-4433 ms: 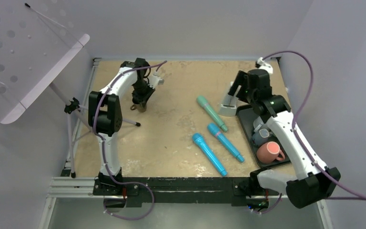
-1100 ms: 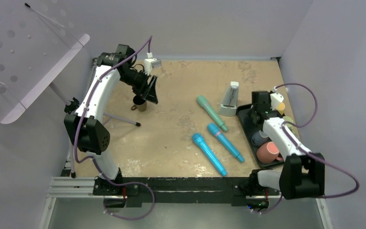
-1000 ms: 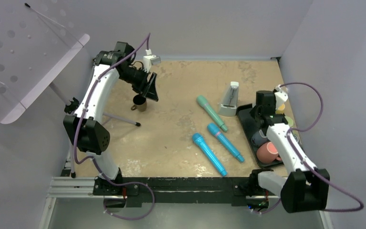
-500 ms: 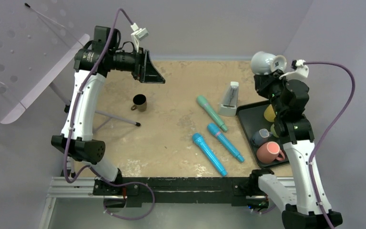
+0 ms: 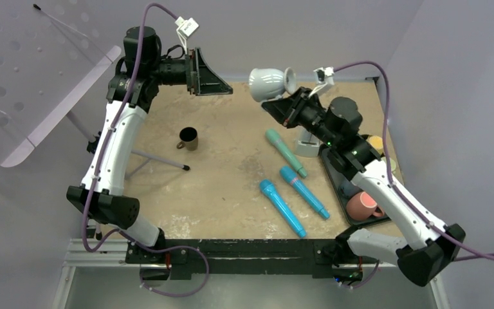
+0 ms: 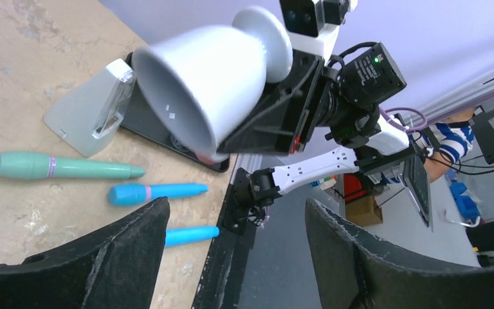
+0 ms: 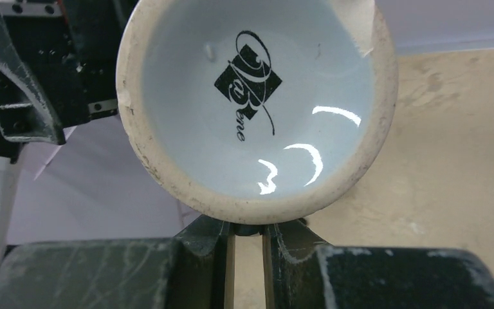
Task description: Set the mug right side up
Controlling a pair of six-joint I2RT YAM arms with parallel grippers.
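A white mug (image 5: 269,82) hangs on its side high over the back middle of the table, its mouth toward the left. My right gripper (image 5: 278,102) is shut on it from below; in the right wrist view the fingers pinch under the rim of its logo-marked base (image 7: 257,96), with the right gripper (image 7: 247,228) under it. My left gripper (image 5: 215,80) is raised at the back left, open and empty, facing the mug. In the left wrist view the mug's open mouth (image 6: 209,87) shows beyond the left gripper (image 6: 237,206). A small dark mug (image 5: 188,137) stands upright on the table.
A green microphone (image 5: 285,152) and two blue microphones (image 5: 303,192) (image 5: 283,207) lie mid-table. A metronome (image 5: 306,145) stands beside a black tray (image 5: 332,168) that holds a pink mug (image 5: 364,205) and other cups. A music stand (image 5: 45,77) leans at the left, one leg (image 5: 161,159) reaching onto the table.
My right arm lifted the white mug from the tray side and swung it left over the table's back middle. My left gripper rose away from the dark mug and opened wider.
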